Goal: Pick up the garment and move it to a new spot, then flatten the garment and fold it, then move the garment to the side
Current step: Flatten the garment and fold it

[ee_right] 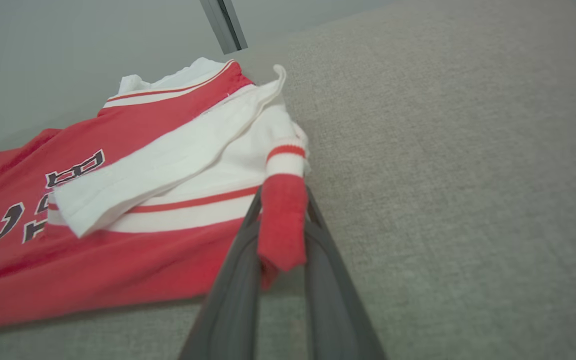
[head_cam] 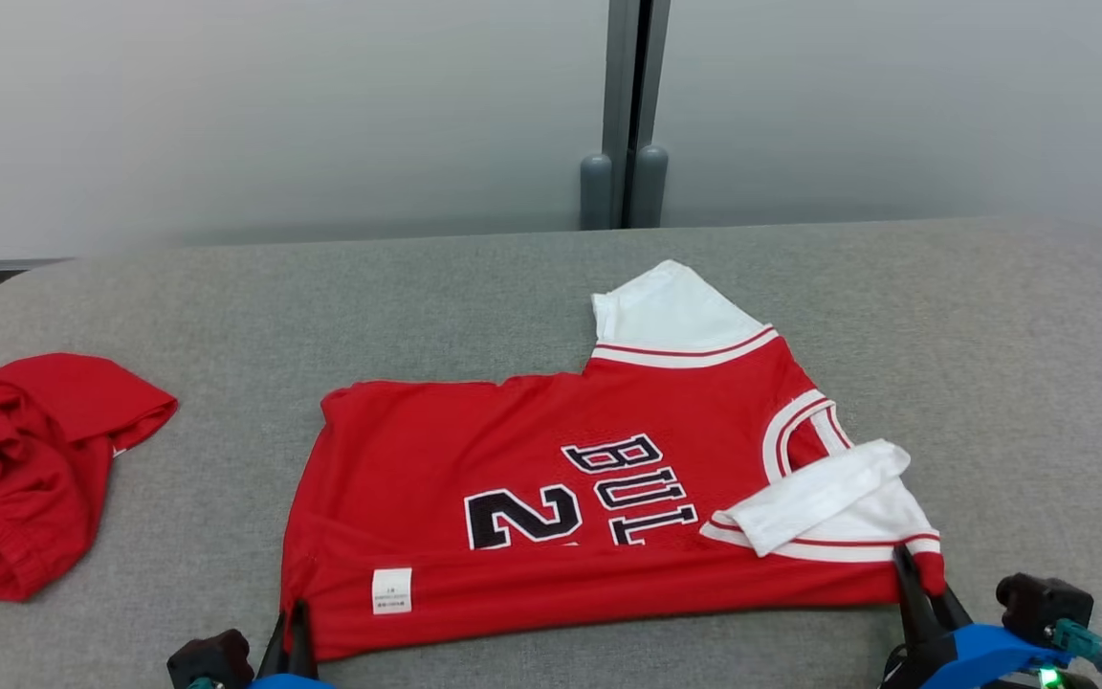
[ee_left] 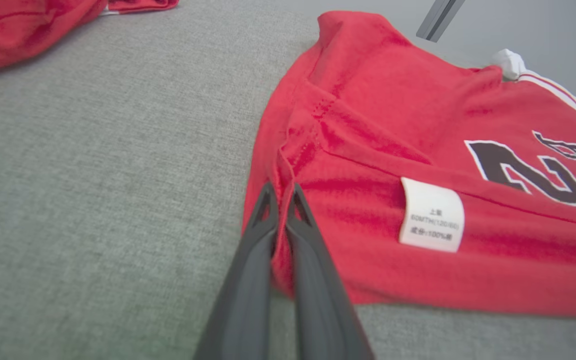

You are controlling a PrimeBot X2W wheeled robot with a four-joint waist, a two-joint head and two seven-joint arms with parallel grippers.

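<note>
The red jersey [head_cam: 551, 478] with white sleeves lies spread out in the middle of the grey table [head_cam: 1039, 383]. Its near edge is folded over. It looks soft, light and floppy, so it would likely sag and bunch if held in one place. The two near corners are good spots to hold. The left gripper [head_cam: 295, 627] has its jaws pinched on one corner, the right gripper [head_cam: 910, 574] on the other. Another red cloth [head_cam: 25, 469] sits crumpled well apart.
</note>
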